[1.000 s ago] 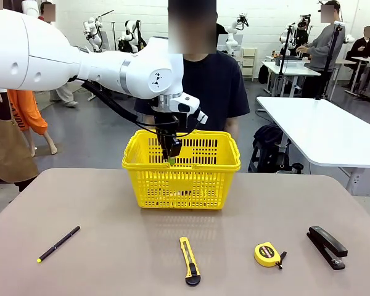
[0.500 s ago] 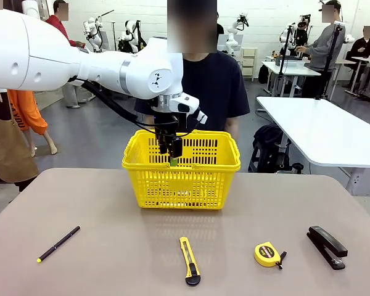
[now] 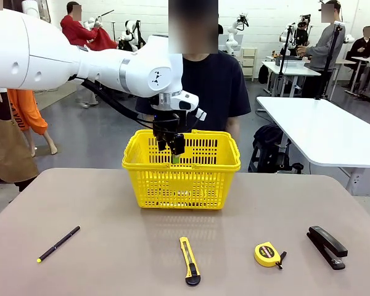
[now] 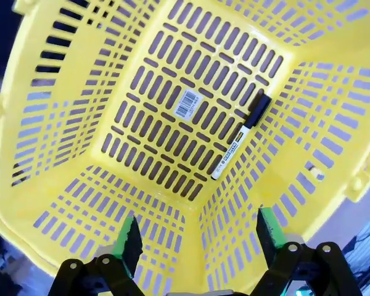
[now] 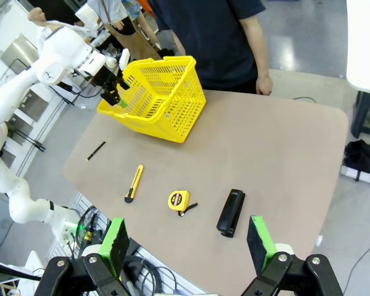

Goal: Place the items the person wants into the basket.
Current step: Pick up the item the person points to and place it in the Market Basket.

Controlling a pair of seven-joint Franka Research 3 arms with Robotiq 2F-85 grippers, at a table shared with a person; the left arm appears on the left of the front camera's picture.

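Basket stood at the far side of the table. Left gripper hung over it, spread wide and empty. Right gripper was also wide and empty, high above the table. Utility knife and tape measure lay on the near side, not yet placed. Marker lay on the basket floor. Judged one of three items done.

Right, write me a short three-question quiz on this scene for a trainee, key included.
1. True or false: the white marker lies on the floor of the yellow basket.
2. Which sits between the utility knife and the black stapler? A scissors; B tape measure; C white marker.
3. Fill in: the left gripper hovers over the basket with its jaws ____.
Key: 1 true; 2 B; 3 open.
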